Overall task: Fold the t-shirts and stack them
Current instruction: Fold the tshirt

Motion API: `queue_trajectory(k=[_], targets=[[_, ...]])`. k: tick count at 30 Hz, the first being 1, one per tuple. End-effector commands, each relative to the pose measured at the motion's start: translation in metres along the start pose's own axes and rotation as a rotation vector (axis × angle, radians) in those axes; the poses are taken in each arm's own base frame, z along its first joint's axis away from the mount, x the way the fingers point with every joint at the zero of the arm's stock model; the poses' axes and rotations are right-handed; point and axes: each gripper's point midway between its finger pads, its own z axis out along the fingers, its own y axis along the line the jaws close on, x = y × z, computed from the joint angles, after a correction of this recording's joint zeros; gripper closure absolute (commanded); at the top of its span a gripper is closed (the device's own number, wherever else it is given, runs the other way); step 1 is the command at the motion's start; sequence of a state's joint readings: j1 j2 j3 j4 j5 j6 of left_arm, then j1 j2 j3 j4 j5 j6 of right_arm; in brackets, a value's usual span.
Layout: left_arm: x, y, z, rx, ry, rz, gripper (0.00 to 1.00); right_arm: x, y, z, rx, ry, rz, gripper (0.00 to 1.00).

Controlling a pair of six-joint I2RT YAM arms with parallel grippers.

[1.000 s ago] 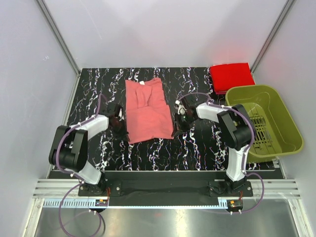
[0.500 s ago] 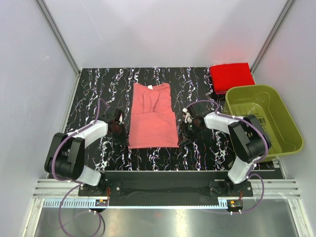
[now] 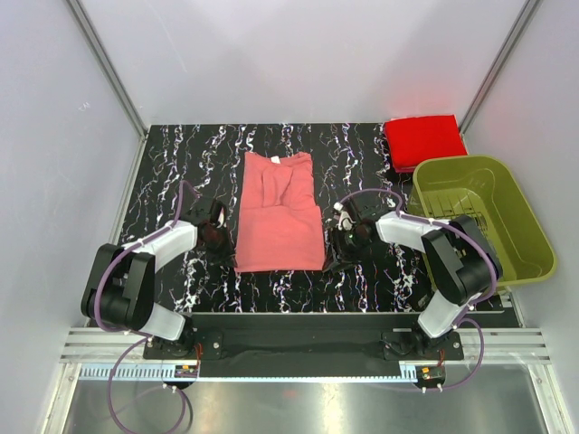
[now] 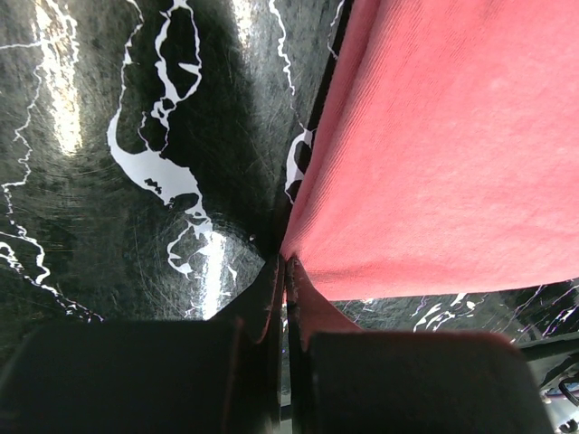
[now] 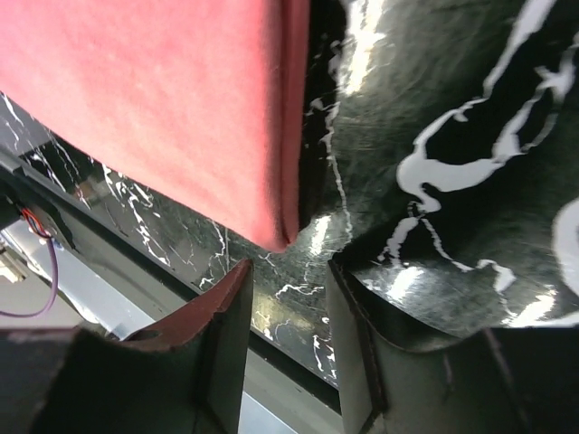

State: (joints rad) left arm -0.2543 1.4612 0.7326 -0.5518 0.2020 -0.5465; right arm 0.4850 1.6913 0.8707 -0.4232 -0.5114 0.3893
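The salmon-pink t-shirt (image 3: pixel 279 221) lies folded into a long strip on the black marbled table (image 3: pixel 181 163). My left gripper (image 3: pixel 222 237) is at the strip's near-left corner. In the left wrist view its fingers (image 4: pixel 271 298) are pressed together with the cloth corner (image 4: pixel 434 154) pinched at their tips. My right gripper (image 3: pixel 333 242) is at the near-right corner. Its jaws stand open (image 5: pixel 289 271), and the cloth corner (image 5: pixel 163 99) lies just beyond the fingertips, free of them. The red t-shirt (image 3: pixel 423 140) lies folded at the far right.
An olive-green basket (image 3: pixel 525 217) stands at the table's right edge, next to the red t-shirt and close behind my right arm. The table's near edge and a metal rail (image 3: pixel 298 348) run just below both grippers.
The salmon-pink t-shirt slid right and toward the near edge and now lies straight. My right gripper opened and let go of its corner. The left gripper stayed shut.
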Motion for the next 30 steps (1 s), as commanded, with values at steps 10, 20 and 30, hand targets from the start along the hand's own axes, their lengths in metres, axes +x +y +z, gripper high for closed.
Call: queue_trajectory(k=[10,20,30], targets=[[-0.009,-0.001,-0.007,-0.010,-0.040,0.035,1.00,0.000,0.005,0.012,-0.026,-0.012,-0.080,0.63],[-0.007,-0.013,-0.018,0.038,-0.062,0.047,1.00,0.000,0.002,-0.006,0.029,-0.071,-0.093,1.00],[-0.012,-0.025,-0.055,0.056,-0.158,0.059,1.00,-0.002,0.019,-0.033,0.001,-0.175,-0.081,0.98]])
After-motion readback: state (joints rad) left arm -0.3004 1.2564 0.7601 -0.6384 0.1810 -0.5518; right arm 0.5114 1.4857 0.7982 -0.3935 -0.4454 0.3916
